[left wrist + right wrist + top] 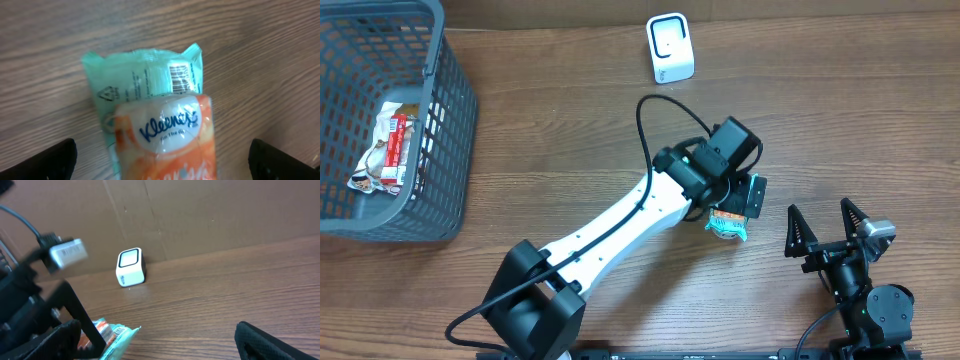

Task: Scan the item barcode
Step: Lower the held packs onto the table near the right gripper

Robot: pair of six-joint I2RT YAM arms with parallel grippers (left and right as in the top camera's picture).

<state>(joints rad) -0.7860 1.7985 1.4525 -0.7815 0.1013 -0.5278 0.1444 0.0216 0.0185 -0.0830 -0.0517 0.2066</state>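
An orange Kleenex tissue pack (167, 135) lies on the table on top of a teal packet (140, 80), whose barcode (180, 76) faces up. My left gripper (162, 157) hangs over both and is open. Its dark fingertips (60, 160) stand wide at either side, clear of the pack. From overhead the packs (728, 226) peek out under the left gripper (738, 200). The white scanner (670, 48) stands at the back of the table, also seen in the right wrist view (131, 267). My right gripper (825, 228) sits open to the right of the packs, holding nothing.
A grey plastic basket (440, 130) at the far left holds a few packets (390, 150). A cardboard wall (200, 215) rises behind the scanner. The left arm's black cable (655, 110) loops above the table between the scanner and the left gripper.
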